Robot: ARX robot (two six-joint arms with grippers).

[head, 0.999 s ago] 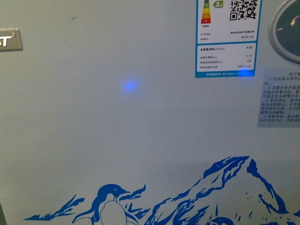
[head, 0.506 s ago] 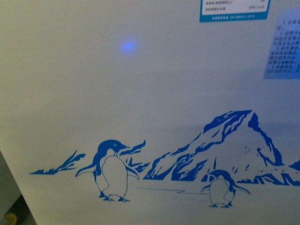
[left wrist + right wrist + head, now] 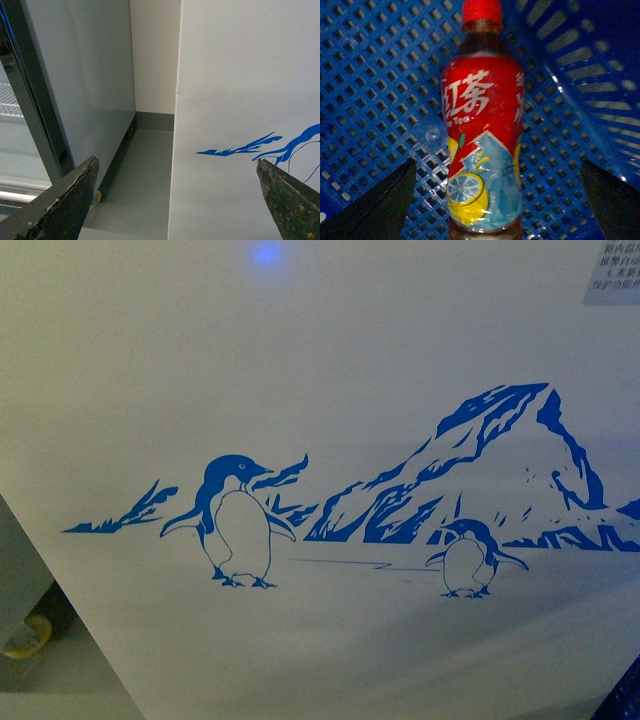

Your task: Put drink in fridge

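Our right claw (image 3: 497,164) stood wide open, its fingers (image 3: 380,205) on either side of the drink (image 3: 482,130) without touching it. The drink sat between them, red cap pointing away from the claw, inside a blue perforated basket (image 3: 375,75). Our left claw (image 3: 177,161) gaped empty. Beyond it rose the fridge (image 3: 240,75) with its penguin decal (image 3: 238,525), a grey cooler (image 3: 85,75) beside it, and a strip of floor (image 3: 145,170) between.
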